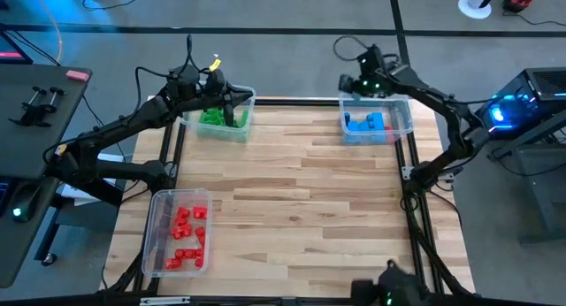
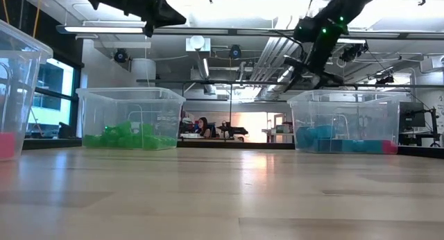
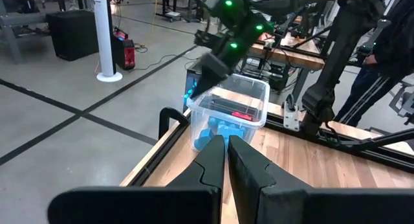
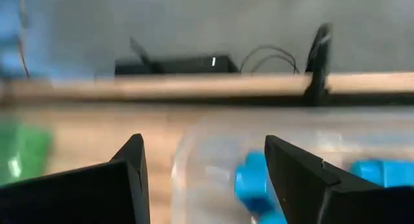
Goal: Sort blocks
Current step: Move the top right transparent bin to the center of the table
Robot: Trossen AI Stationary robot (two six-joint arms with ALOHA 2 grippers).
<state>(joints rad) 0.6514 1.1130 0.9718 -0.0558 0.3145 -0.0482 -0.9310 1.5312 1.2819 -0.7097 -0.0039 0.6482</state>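
Green blocks [image 1: 212, 118] lie in a clear bin [image 1: 243, 129] at the table's far left. Blue blocks [image 1: 367, 122] fill a second clear bin [image 1: 402, 111] at the far right, and red blocks [image 1: 186, 231] lie in a third bin [image 1: 159, 209] at the near left. My left gripper [image 1: 237, 103] hovers shut and empty above the green bin, pointing toward the table's right; its own view shows the fingers [image 3: 225, 146] closed together. My right gripper [image 1: 361, 87] hangs open above the blue bin's far left corner, tilted downward, with nothing between its fingers [image 4: 204, 156].
The middle and near right of the wooden table [image 1: 301, 209] are bare planks. A red piece [image 3: 242, 115] lies among the blue blocks. A black metal frame [image 1: 411, 200] runs along the table's sides. A person [image 2: 203, 125] sits far off in the room behind.
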